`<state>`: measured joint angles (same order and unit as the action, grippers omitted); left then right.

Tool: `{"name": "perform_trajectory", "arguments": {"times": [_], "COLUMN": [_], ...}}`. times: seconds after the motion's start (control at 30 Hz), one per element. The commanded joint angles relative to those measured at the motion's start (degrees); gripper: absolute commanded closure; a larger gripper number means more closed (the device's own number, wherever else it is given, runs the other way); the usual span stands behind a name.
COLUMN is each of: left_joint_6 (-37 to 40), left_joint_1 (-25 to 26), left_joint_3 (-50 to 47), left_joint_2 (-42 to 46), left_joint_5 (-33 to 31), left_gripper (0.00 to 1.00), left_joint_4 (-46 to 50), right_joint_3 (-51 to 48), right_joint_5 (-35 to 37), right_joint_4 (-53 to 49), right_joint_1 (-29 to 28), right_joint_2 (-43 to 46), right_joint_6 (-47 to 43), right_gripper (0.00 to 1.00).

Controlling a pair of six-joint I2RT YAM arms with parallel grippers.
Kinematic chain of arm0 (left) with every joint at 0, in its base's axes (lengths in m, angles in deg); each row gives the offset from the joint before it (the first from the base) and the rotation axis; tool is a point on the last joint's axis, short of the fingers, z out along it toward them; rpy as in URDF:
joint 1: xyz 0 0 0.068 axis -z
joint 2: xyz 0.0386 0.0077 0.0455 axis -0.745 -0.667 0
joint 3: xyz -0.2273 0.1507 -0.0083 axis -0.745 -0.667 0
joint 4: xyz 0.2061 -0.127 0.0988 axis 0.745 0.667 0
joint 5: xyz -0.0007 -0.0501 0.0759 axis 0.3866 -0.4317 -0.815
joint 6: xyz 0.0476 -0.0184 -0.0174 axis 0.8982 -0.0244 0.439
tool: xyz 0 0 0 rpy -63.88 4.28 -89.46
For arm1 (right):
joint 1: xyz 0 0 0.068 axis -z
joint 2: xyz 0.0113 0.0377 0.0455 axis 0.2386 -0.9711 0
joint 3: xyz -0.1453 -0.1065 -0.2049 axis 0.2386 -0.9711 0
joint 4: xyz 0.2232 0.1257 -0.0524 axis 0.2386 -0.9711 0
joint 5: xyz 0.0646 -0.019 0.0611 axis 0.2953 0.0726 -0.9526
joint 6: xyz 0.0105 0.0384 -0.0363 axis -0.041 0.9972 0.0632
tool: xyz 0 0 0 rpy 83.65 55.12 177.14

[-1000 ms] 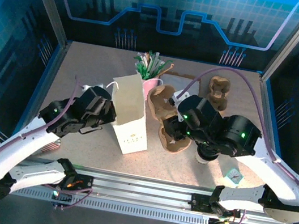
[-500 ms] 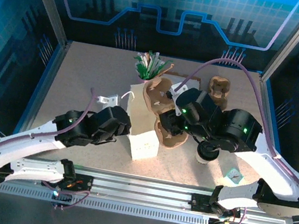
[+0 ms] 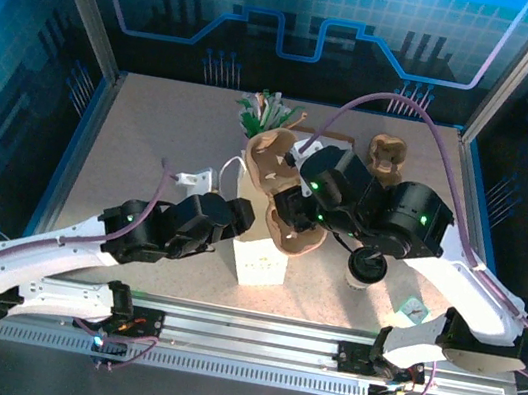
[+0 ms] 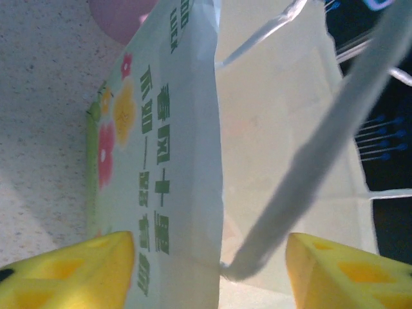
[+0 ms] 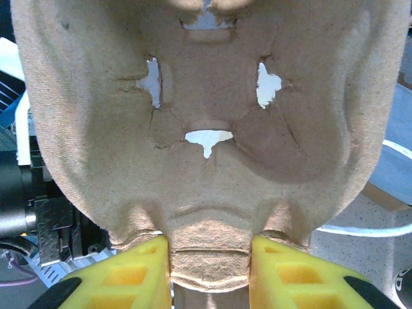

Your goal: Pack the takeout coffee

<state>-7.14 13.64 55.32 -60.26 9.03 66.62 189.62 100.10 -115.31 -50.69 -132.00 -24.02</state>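
Supporting table [image 3: 152, 138]: speckled beige, fenced by blue-lit panels, with both arms reaching in from the near edge.
paper bag [image 3: 258, 263]: white, standing upright near the front middle of the table. In the left wrist view its side [image 4: 174, 161] carries green characters and red and yellow flowers.
cup carrier [image 3: 273, 174]: brown moulded cardboard, lifted clear of the table and tipped on end above the bag's mouth. Whether it touches the bag's rim I cannot tell.
right gripper [image 3: 301, 219]: clamped on the cup carrier. In the right wrist view [image 5: 209, 270] the yellow fingers [image 5: 125, 277] press from either side on a cardboard tab at the carrier's edge.
left gripper [image 3: 239, 216]: at the top left edge of the bag, jaws apart. In the left wrist view [image 4: 206, 270] the bag's wall and a white handle [image 4: 309, 167] pass between the fingers, with a gap on each side.
second carrier [image 3: 387, 157]: brown, resting on the table at the far right, well apart from the bag.
pink cup [image 4: 119, 16]: just behind the bag, with green-and-white sachets [image 3: 266, 112] fanning out of it.
takeout coffee [image 3: 366, 267]: small cup with its black lid on, standing on the table right of the bag, partly under the right arm, outside the bag.
small packet [image 3: 413, 309]: flat, pale green, on the table near the coffee.
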Motion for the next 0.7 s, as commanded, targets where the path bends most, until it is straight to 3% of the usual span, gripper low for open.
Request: {"name": "perform_trajectory", "arguments": {"times": [0.0,0.1,0.43,0.67], "left_joint_6": [1.5,3.4,15.9,21.9], "left_joint_1": [0.4,0.4,0.0,-5.6], "left_joint_3": [0.9,1.5,8.3,11.1], "left_joint_2": [2.7,4.8,6.4,3.4], "left_joint_5": [-1.4,-2.2,-11.3,-7.5], "left_gripper": [0.29,0.24,0.2,0.29], "left_joint_4": [-3.2,-3.2,1.1,1.1], "right_joint_3": [2.0,1.9,2.5,3.1], "right_joint_5": [1.2,1.4,1.8,2.1], "right_joint_4": [-1.6,-1.6,-1.8,-2.3], "right_joint_1": [-0.6,-0.5,0.6,0.7], "right_joint_2": [-0.6,-0.4,-0.6,-0.9], "right_joint_6": [-0.7,-0.7,-0.7,-0.1], "right_gripper": [0.69,0.69,0.69,0.69]}}
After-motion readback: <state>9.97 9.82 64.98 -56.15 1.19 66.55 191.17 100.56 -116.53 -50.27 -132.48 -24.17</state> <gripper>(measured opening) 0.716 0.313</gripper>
